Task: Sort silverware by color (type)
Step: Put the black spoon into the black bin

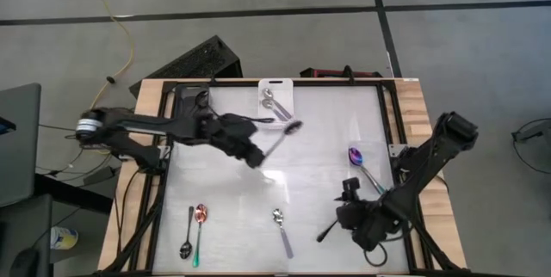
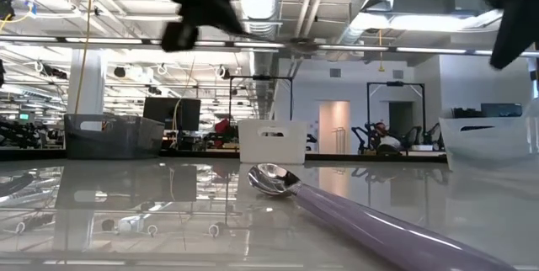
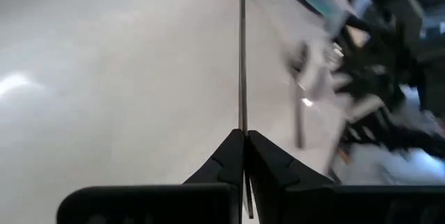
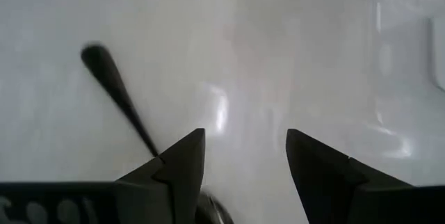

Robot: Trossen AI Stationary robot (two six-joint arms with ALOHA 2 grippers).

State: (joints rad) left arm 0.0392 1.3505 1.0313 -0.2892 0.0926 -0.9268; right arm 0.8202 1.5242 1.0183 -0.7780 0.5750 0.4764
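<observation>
Above the counter (image 1: 310,152), left end effector (image 1: 255,158) clamped on a silver spoon (image 1: 281,137) near the white bin (image 1: 277,88); right end effector (image 1: 349,217) partly open beside a black spoon (image 1: 327,230).

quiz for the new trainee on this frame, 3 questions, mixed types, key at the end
1. True or false: the left pincer is open and empty.
2. What finish are the spoons lying in the white bin? A) silver B) black C) rainbow
3. Fill in: the right pincer is open, low over the table beside a ____ spoon.

Key
1. False: it is shut on a held spoon, above the table near the white bin.
2. A: silver spoons.
3. black: the black spoon lies on the table by one of its fingers.
</observation>
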